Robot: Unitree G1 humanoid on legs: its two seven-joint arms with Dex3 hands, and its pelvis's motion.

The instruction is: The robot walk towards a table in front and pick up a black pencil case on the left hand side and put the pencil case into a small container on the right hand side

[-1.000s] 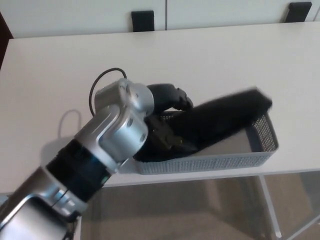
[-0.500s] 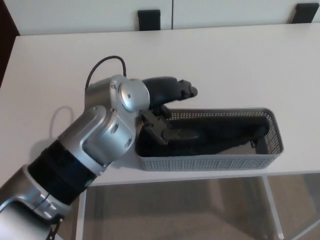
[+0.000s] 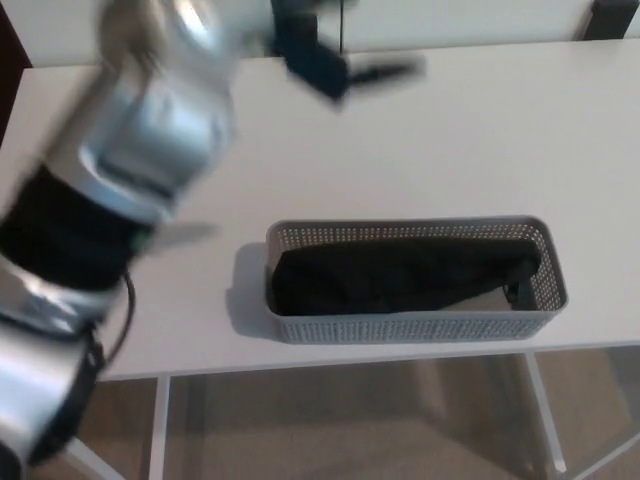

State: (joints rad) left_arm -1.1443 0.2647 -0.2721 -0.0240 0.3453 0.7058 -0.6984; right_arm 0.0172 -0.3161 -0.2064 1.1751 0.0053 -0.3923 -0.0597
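Note:
The black pencil case [image 3: 400, 280] lies flat inside the grey mesh container [image 3: 415, 325], filling most of its length. My left hand [image 3: 335, 60] is raised high near the top of the picture, well above and behind the container, blurred by motion. Its fingers look spread and nothing is held in them. My silver and black left forearm [image 3: 140, 150] fills the upper left of the view. My right hand does not show.
The white table [image 3: 480, 140] reaches to the white cabinet doors; its front edge runs just below the container. Two black door handles show behind the table. Floor and white table legs show below the front edge.
The pencil case went from tilted on the container's rim to lying inside it. My left hand let go and swung up and away from the container toward the far side.

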